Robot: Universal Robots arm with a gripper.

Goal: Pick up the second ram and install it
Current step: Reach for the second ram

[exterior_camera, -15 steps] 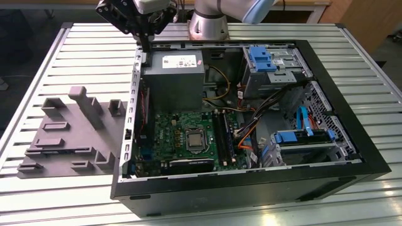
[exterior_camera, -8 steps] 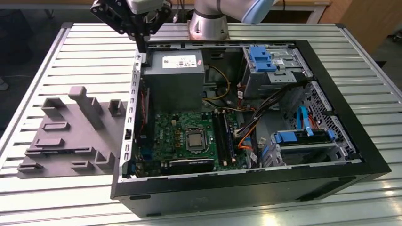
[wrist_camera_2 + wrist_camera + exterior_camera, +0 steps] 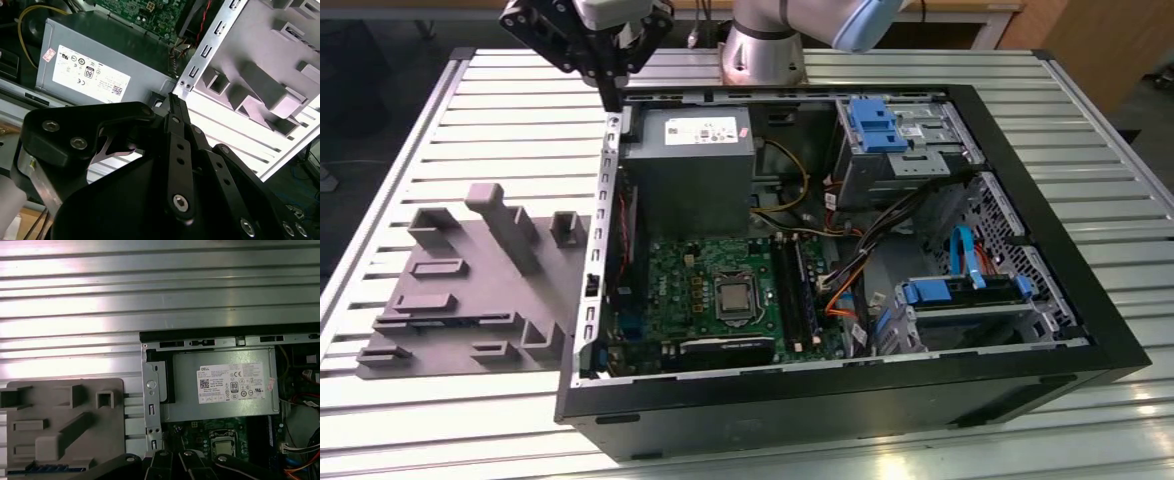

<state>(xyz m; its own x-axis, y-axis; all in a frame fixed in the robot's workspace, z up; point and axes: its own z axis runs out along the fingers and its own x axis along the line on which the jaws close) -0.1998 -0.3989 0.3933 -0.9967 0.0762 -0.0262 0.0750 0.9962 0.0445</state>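
The gripper [image 3: 610, 98] hangs over the slatted metal table [image 3: 494, 100], just outside the far corner of the open computer case [image 3: 854, 405] on the exterior view's left, with its thin fingers pressed together into one dark blade and nothing between them. In the second wrist view the same closed tip [image 3: 172, 100] points down at the case's perforated metal wall, next to the grey power supply [image 3: 687, 170]. The arm [image 3: 761, 50] rises from the table behind the case. The second ram [image 3: 47, 468] seems to be the thin blue strip lying lengthwise in the grey fixture [image 3: 454, 245], as the first wrist view shows it; that view cuts it off, so its chips cannot be made out. The fixture sits flat on the table beside the case on the exterior view's left, and the ram in it is well apart from the gripper. Inside the case, the green motherboard [image 3: 680, 285] lies below the power supply, with the processor socket [image 3: 736, 297] near its middle and the long black slots [image 3: 787, 285] just beside the socket toward the exterior view's right. Blue drive cages [image 3: 874, 125] stand along the case's side on the exterior view's right, with bundled cables running between them and the board
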